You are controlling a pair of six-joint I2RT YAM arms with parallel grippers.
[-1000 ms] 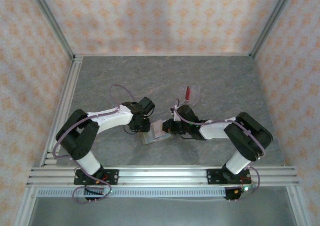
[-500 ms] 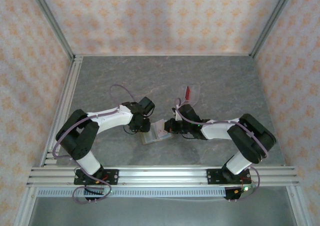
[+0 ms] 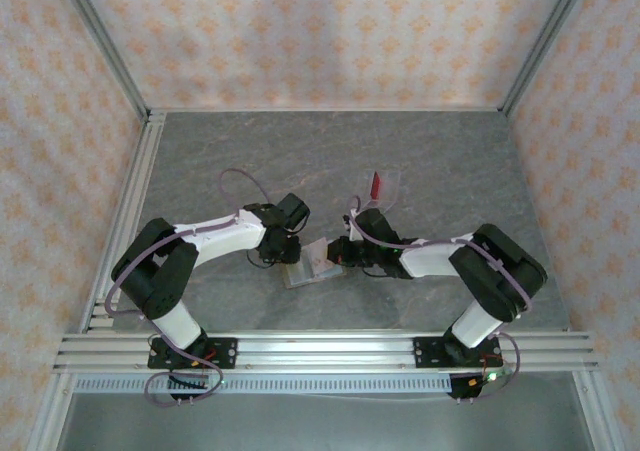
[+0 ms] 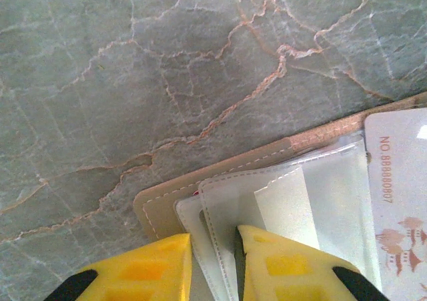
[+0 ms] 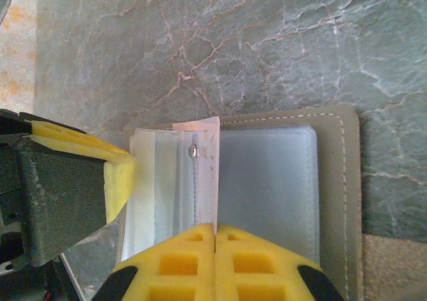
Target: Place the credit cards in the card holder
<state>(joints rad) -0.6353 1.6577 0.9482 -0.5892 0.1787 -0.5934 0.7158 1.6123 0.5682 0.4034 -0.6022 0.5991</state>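
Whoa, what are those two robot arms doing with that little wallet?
The left gripper pinches a clear sleeve of the open card holder. The right gripper, jaws shut, holds a pale card on edge among the sleeves. A red card stands in a clear stand farther back on the table.

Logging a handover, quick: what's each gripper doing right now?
Left gripper: closed on clear sleeves of the card holder.
Right gripper: closed on a credit card.

i'm counting one left gripper (image 4: 213,247), one right gripper (image 5: 215,231), one card holder (image 5: 337,181), one pale credit card (image 5: 208,167), one red credit card (image 3: 375,183) sitting at its one o'clock, one clear stand (image 3: 391,182).
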